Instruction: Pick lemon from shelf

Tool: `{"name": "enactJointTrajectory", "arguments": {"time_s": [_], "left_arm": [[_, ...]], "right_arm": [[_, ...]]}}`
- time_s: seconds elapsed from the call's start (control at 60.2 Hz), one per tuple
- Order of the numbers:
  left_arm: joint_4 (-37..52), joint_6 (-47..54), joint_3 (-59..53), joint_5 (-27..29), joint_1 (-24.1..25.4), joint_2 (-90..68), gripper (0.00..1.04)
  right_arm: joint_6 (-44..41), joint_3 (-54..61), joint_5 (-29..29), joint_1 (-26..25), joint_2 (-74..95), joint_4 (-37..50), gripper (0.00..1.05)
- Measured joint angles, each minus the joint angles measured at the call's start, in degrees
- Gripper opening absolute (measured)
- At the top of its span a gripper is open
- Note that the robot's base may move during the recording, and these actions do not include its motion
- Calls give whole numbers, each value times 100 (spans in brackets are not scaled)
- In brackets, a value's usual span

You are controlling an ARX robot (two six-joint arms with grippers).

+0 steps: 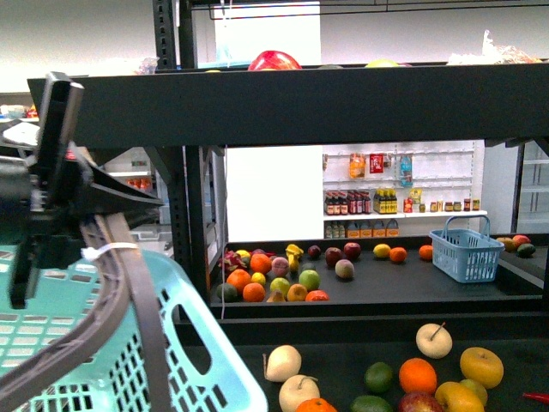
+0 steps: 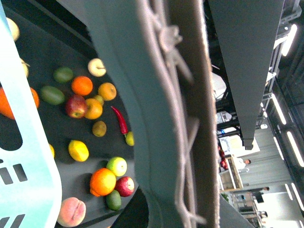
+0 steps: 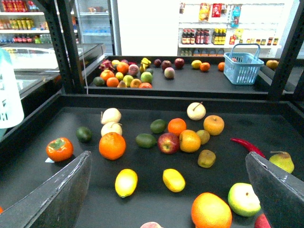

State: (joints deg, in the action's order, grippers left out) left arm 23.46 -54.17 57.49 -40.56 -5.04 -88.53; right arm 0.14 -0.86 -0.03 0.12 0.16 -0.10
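While the right gripper [image 3: 167, 159] hangs with jaws spread wide and nothing between them, two yellow oval lemons [image 3: 126, 182] lie loose close before it on the dark tray of the black metal tiered shelf [image 3: 156, 99], among oranges, apples and limes. A small blue plastic basket [image 3: 243, 67] stands on the farther tray. By the big turquoise slotted basket [image 1: 171, 343], I cannot tell how the left gripper [image 1: 86, 159] is set.
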Motion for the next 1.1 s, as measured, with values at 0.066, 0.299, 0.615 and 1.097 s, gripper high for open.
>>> {"name": "enactJointTrajectory", "arguments": {"time_s": [0.066,0.299,0.615,1.097], "left_arm": [[50,-98,107,85,-278,-131,7],[313,-389,682,407,-1088,-581,7],[601,-608,1067,721,-1602,-1137,7],[651,-717,1259,890,-1781,-1375,7]], "right_arm": [[0,0,0,0,0,0,97],[0,0,0,0,0,0,97],[0,0,0,0,0,0,97],[-98,-474,2044,-50,1840,-1043,97]]}}
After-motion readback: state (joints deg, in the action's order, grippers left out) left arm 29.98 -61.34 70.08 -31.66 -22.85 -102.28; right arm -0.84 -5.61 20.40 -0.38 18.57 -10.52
